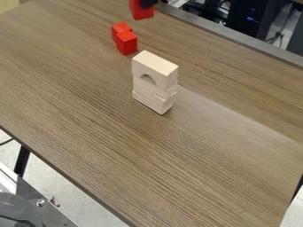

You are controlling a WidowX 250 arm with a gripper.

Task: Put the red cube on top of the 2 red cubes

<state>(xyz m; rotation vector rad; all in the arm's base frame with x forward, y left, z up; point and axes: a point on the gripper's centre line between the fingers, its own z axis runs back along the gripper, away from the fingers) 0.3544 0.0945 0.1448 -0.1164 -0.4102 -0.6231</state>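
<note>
At the top edge of the camera view, the dark tip of my gripper (pixel 148 3) shows, shut on a red cube (pixel 141 12). That held cube hangs behind and a little to the right of two other red cubes. Of those two, the nearer red cube (pixel 127 43) and the farther red cube (pixel 121 27) stand close together on the wooden table (pixel 112 146); whether they touch is unclear. Most of the gripper is cut off by the top edge.
A stack of pale wooden blocks (pixel 155 82), with an arched block on top, stands just in front and to the right of the red cubes. The table's far edge (pixel 237 40) runs along the upper right, with dark equipment (pixel 254 17) beyond.
</note>
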